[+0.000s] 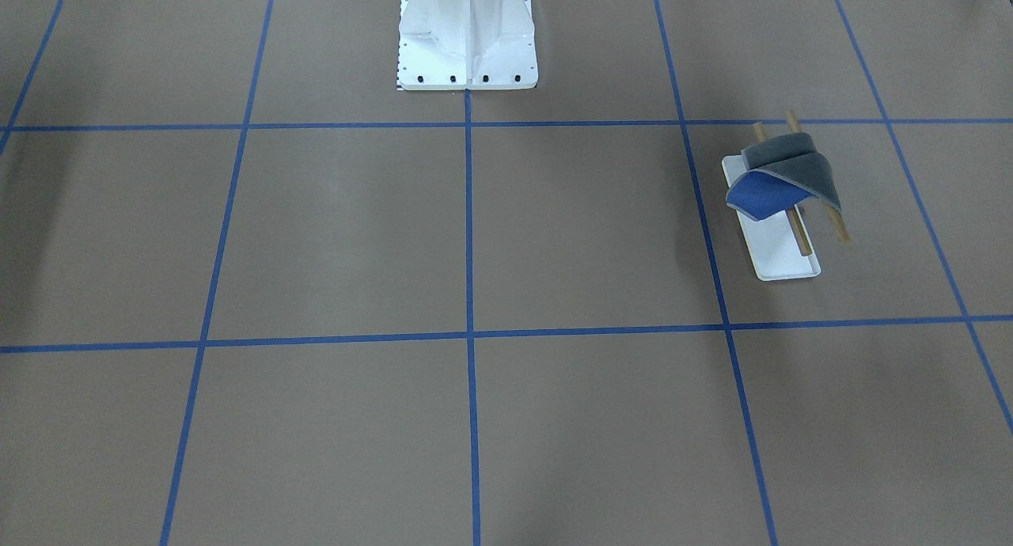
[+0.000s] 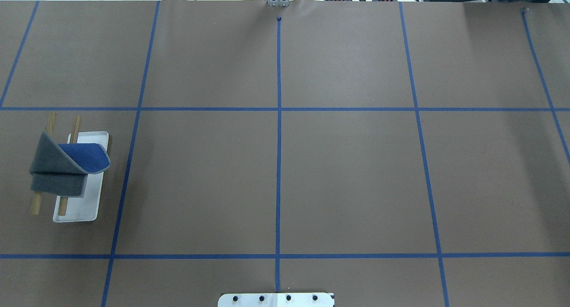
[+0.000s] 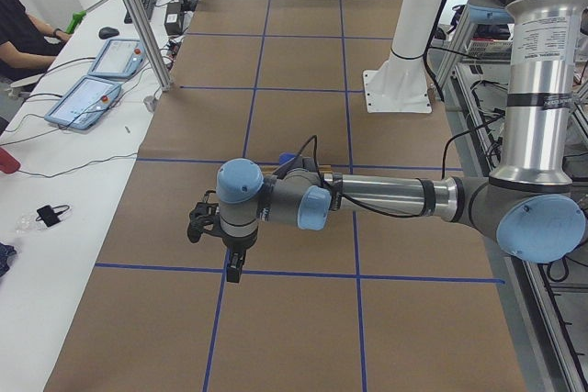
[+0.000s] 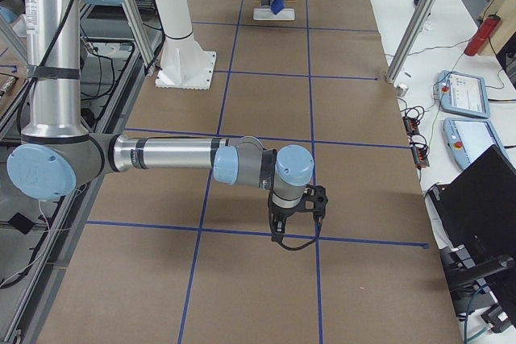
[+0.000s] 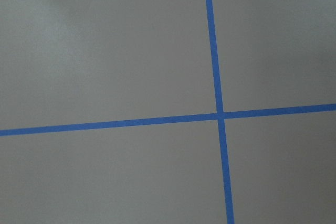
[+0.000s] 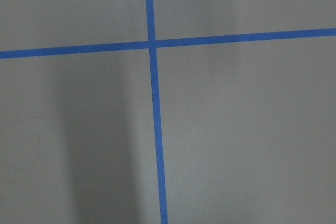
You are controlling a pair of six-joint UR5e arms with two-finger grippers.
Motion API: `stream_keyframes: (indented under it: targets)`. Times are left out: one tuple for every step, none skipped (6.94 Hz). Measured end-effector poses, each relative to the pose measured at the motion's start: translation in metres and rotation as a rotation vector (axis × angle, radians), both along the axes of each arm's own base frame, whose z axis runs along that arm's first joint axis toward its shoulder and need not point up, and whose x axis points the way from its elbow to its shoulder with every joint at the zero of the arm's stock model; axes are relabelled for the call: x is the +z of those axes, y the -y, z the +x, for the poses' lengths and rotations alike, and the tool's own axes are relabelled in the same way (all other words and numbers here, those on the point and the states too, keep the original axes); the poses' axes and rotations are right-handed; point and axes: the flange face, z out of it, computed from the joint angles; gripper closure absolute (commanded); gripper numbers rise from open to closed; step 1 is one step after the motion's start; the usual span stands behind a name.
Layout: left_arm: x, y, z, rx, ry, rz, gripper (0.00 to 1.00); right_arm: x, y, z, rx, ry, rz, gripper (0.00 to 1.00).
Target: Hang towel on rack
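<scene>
The towel (image 1: 779,182) hangs over the two wooden rods (image 1: 837,223) of the rack (image 1: 783,257). Its grey side is up, and one blue corner is turned out over the white tray (image 2: 84,204). I judge that the hanging itself is done and that the step in hand is only to keep the arms away from it.

The left gripper (image 3: 218,243) and the right gripper (image 4: 297,219) show only in the two side views. The right one is open, but I cannot tell whether the left one is open or closed. Nothing hangs from either of them that I can see. Each wrist camera sees only bare table with a cross of blue tape (image 5: 220,115).

From the right gripper the rack is well apart, at the far end of the table. From the left gripper it is lower and beyond, mostly hidden behind the left arm in the left-side view.

To do this step well, I think any move of the left arm should go up and away from the rack. The cloth lies unevenly and is soft, so a light touch could pull it off the rods. The rack is small and may tip easily.
</scene>
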Motion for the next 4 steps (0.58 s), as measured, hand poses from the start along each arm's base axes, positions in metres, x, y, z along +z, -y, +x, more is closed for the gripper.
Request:
stream_keyframes:
  targets:
    - [0.0004,-0.0001,0.0002,0.001,0.0,-0.002,0.02,-0.0082,0.004,0.0007,0.001,-0.001,-0.01,0.0]
    - [0.0008,-0.0004,0.0003,0.001,0.0,-0.003,0.02,-0.015,0.0081,0.0013,0.001,-0.004,-0.021,0.0]
    - [0.001,-0.0006,0.0003,0.001,0.0,-0.003,0.02,-0.0179,0.01,0.0017,0.002,-0.005,-0.028,0.0]
    - [0.0006,-0.0006,0.0003,0.001,0.0,-0.001,0.02,-0.0178,0.0099,0.0018,0.002,-0.005,-0.034,0.0]
